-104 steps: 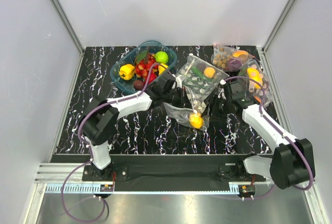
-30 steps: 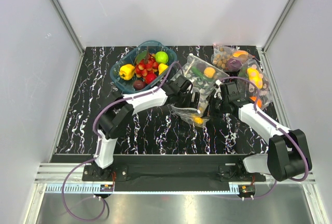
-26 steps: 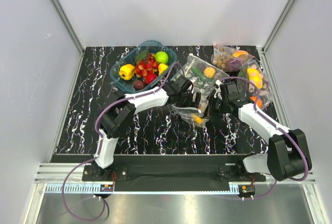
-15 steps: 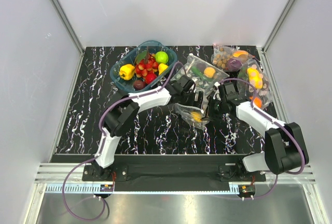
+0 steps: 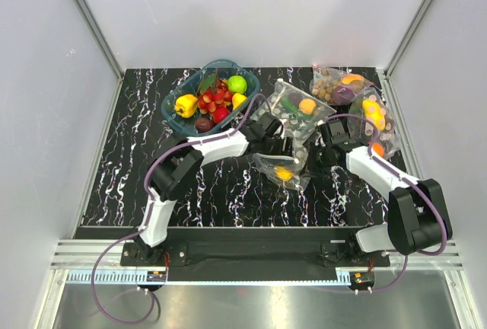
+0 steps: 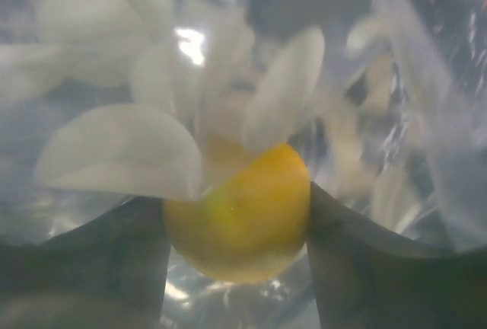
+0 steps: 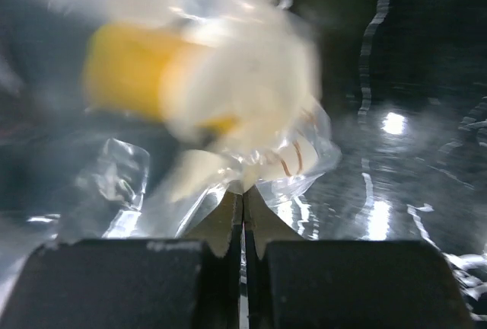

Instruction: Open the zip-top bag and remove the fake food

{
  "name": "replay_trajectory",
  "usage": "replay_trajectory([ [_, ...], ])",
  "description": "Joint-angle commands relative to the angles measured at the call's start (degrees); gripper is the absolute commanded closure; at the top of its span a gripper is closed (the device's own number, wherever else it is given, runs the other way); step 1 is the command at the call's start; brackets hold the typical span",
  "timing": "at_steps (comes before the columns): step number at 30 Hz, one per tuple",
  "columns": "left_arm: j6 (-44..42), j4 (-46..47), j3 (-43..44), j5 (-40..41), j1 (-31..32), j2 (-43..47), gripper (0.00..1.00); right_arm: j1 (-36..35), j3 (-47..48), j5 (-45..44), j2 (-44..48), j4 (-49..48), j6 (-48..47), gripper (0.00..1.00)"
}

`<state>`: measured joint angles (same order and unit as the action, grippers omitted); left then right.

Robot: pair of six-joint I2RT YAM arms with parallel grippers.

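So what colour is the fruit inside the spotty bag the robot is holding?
Yellow-orange. The fruit shows best in the left wrist view, through the zip-top bag.

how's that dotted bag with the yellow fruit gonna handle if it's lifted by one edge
Probably floppy: the zip-top bag is thin crinkled film, bunched where the right gripper pinches it. Likely light, with the yellow fruit apt to shift inside.

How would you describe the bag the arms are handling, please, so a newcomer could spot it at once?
On the black marbled table, look to the middle, right of the teal basket. The zip-top bag between the left tool and right tool is clear with white dots and holds one yellow fruit; the dotted bag behind it shows green and orange pieces.
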<state>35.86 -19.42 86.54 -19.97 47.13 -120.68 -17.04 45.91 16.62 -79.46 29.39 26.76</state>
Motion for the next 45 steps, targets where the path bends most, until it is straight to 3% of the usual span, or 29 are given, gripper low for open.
replay_trajectory([
  [1,-0.35,1.31,-3.83,-4.02,-2.13,7.3,0.76,-0.19,4.09,-8.0,0.63,3.57,-0.57,1.0],
  [9,-0.26,0.08,-6.39,-5.17,-4.16,13.89,0.75,-0.19,6.12,-10.03,-3.95,5.15,-1.27,1.0],
  [19,0.26,-2.03,-0.85,-6.93,-5.38,17.32,0.75,-0.1,6.12,-11.08,-5.44,5.15,-1.8,1.0],
  [30,3.25,1.14,4.33,-9.74,-6.44,17.41,0.74,-0.1,5.68,-9.94,-5.27,4.8,-1.8,1.0],
  [39,9.05,6.5,3.1,-14.74,-8.11,21.45,0.74,-0.1,6.21,-10.29,-5.97,5.07,-1.89,1.0],
  [45,8.53,6.85,2.5,-18.7,-8.46,23.47,0.74,-0.1,6.82,-9.85,-6.76,4.63,-1.89,1.0],
])
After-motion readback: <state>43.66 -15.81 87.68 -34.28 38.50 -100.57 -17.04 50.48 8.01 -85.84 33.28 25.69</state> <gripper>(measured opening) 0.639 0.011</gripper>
